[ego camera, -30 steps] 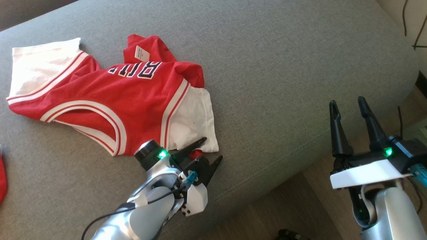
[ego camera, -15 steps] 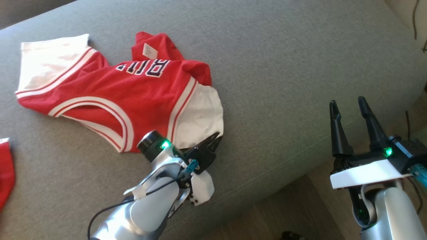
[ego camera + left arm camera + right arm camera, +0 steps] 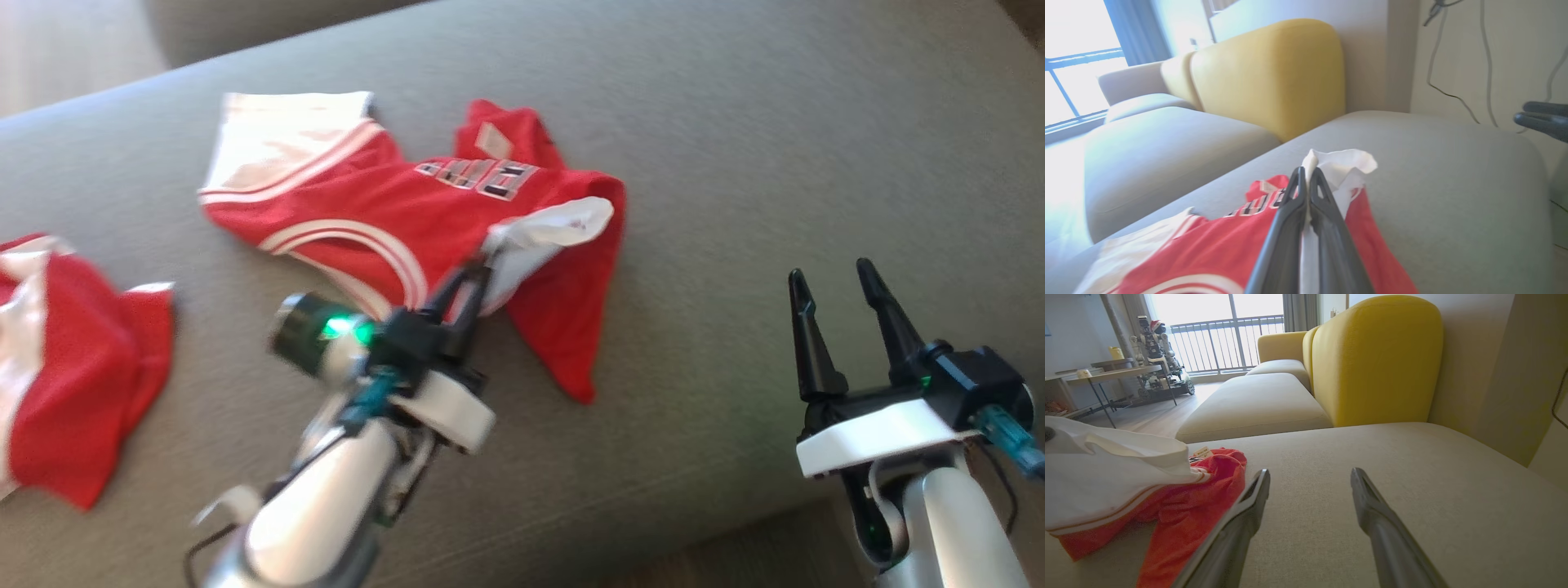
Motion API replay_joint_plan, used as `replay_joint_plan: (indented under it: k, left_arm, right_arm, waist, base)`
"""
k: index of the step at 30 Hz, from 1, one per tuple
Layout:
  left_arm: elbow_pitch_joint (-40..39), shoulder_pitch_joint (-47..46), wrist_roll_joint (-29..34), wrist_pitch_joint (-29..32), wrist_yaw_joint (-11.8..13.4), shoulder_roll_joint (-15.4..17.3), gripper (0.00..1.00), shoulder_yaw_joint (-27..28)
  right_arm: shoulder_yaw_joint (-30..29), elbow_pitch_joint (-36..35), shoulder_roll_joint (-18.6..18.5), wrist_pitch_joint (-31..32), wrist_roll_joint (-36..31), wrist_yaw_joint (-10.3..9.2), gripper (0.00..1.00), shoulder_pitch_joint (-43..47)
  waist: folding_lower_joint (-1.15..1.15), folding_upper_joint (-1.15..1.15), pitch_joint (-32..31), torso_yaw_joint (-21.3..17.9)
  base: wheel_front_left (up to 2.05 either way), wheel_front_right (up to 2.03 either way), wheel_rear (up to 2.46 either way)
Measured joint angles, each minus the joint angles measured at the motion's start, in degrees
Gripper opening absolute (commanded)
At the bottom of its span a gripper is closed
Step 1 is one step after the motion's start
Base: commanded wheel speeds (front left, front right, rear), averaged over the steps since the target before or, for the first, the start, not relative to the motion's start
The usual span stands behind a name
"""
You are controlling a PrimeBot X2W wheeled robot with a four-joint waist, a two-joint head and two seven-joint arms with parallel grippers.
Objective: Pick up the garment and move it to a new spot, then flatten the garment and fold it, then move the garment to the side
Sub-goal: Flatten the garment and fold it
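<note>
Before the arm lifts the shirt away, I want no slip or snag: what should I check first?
1. Grip: left pincer shut on the white sleeve of the shirt: ok.
2. Enough cloth in that grip to lift: cannot tell.
3. Spare arm: right pincer open, apart from the shirt: ok.
4. Room: bare cushion on the right for a new spot: ok.
5. Lie of the shirt: not ok, one side folded over.
6. Neighbour: other red garment apart from the shirt: ok.

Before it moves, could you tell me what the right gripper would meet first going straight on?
Probably bare grey seat cushion, then the yellow backrest; depth is unclear. The red jersey lies left of the right gripper.
</note>
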Motion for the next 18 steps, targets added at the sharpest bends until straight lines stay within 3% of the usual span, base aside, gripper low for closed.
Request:
replay_joint_plan:
  k: [7, 12, 18]
  left_arm:
    - [-10.1, 5.5, -1.5, 0.0, 3.0, 4.2, 0.0, 9.2]
    - [-17.4, 9.4, -1.4, 0.0, 4.4, 5.2, 0.0, 14.6]
    - [-20.9, 13.0, 1.1, 0.0, 3.4, 5.3, 0.0, 15.6]
  right_arm:
    - [0.2, 1.5, 0.0, 0.8, -0.9, 0.0, 1.0, 0.5]
    - [0.3, 2.2, 0.0, 1.6, -1.3, 0.0, 1.0, 1.5]
    - [0.9, 2.9, 0.0, 2.3, -1.4, 0.0, 1.0, 1.5]
  waist:
    - [0.0, 0.0, -2.8, 7.1]
    - [0.0, 0.0, -4.4, 12.1]
    - [0.0, 0.0, -5.7, 16.8]
  base:
    - [0.0, 0.0, 0.0]
    - [0.0, 0.0, 0.0]
    - [0.0, 0.0, 0.0]
